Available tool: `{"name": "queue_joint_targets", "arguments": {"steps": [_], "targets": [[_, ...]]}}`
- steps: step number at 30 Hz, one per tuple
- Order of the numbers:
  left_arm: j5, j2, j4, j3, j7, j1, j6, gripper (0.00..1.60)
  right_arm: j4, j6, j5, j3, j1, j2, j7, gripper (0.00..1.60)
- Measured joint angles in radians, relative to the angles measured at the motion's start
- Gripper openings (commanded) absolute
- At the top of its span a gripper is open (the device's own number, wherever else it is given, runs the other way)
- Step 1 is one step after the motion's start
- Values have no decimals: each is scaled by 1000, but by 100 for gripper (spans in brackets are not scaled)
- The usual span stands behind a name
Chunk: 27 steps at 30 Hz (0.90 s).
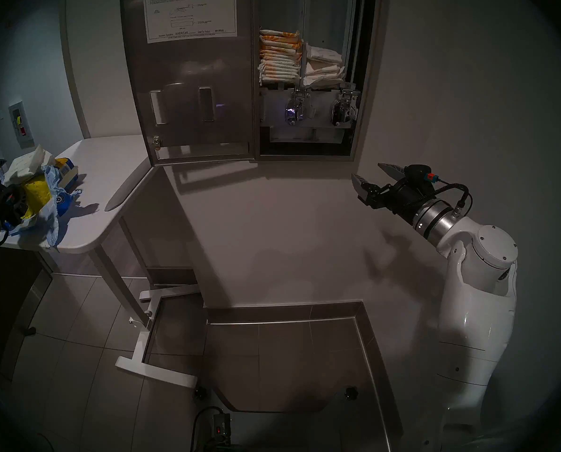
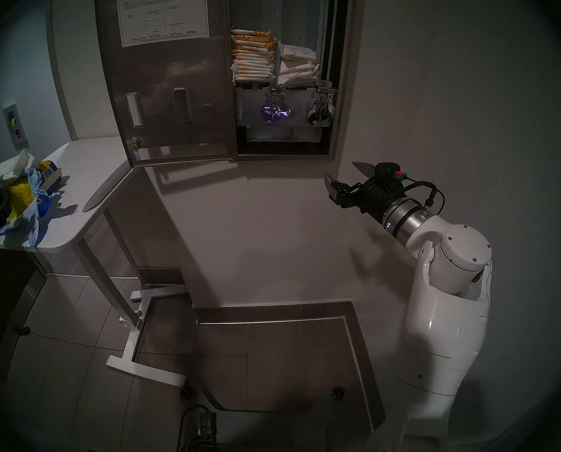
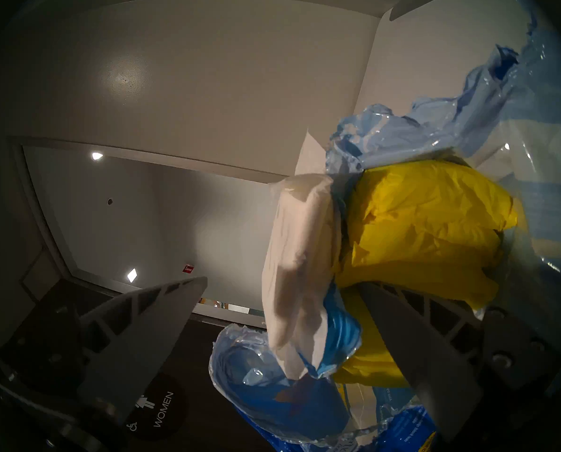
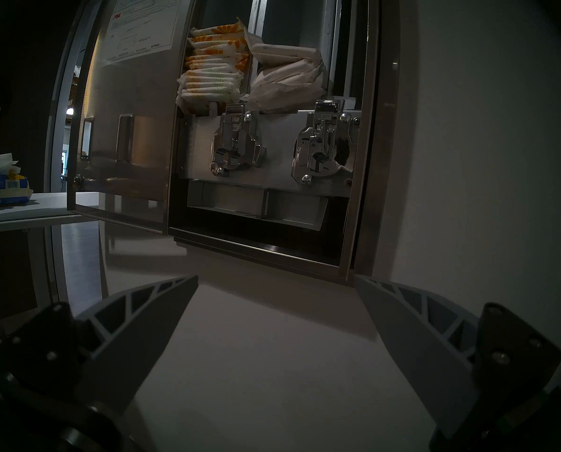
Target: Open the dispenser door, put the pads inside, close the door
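**Door open; left gripper at the pad pile, right gripper idle below the cabinet**

The dispenser door (image 1: 187, 82) is swung fully open. Left gripper (image 3: 282, 311) is spread, nothing clamped; a white pad (image 3: 300, 272) stands between its fingers, long axis running away from the palm, against yellow bundles (image 3: 429, 226) in blue plastic (image 3: 272, 399). Right gripper (image 4: 275, 314) is spread and empty; the plain white pads (image 4: 289, 73) already stacked lie up and ahead of it. Judgement: left arm is nearer the loose pad; it closes next.
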Motion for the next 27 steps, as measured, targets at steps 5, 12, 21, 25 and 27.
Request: {"name": "queue_joint_targets", "arguments": {"steps": [5, 12, 21, 25, 27], "targets": [[5, 4, 6, 3, 0, -4, 10, 65, 0, 0, 0, 0, 0, 0, 0, 160], [9, 9, 29, 13, 3, -11, 14, 68, 0, 0, 0, 0, 0, 0, 0, 160], [11, 10, 58, 31, 16, -19, -10, 0, 0, 0, 0, 0, 0, 0, 0, 160], [11, 10, 58, 33, 20, -21, -18, 0, 0, 0, 0, 0, 0, 0, 0, 160], [11, 10, 58, 34, 21, -22, -23, 0, 0, 0, 0, 0, 0, 0, 0, 160]]}}
